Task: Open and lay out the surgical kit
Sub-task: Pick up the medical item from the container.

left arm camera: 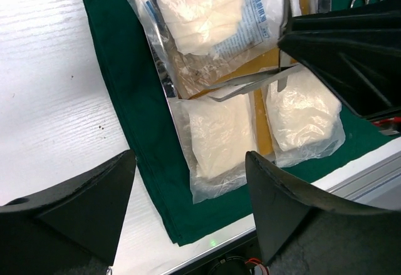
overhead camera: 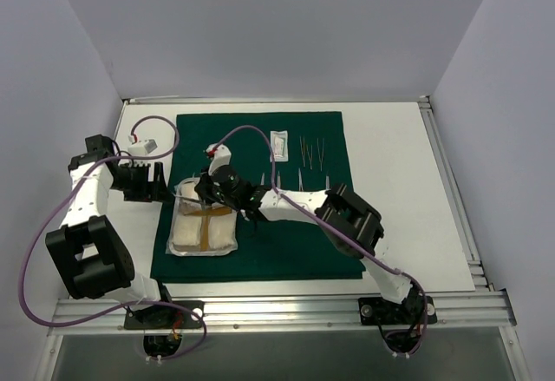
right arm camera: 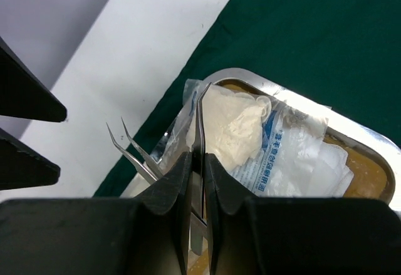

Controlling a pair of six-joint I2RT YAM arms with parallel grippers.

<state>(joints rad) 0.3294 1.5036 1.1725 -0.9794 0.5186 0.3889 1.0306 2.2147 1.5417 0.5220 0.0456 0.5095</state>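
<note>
The dark green drape [overhead camera: 303, 251] lies spread on the table. The steel tray [overhead camera: 178, 216] rests on its left part and holds gauze packets [left arm camera: 219, 137] on a tan liner [left arm camera: 266, 140]. My right gripper [right arm camera: 197, 162] hangs over the tray's far end, shut on a straight pair of tweezers [right arm camera: 199, 124] whose tip points at a gauze packet [right arm camera: 238, 128]. A curved pair of tweezers [right arm camera: 128, 150] lies across the tray rim beside it. My left gripper [left arm camera: 191, 206] is open with nothing between its fingers, just left of the tray above the drape's edge [left arm camera: 144, 150].
Several steel instruments [overhead camera: 312, 151] and a small white packet [overhead camera: 279, 144] lie in a row on the far part of the drape, with more pieces [overhead camera: 299, 180] just in front of them. Bare white table [overhead camera: 399, 190] lies to the right, framed by a metal rail [overhead camera: 451, 190].
</note>
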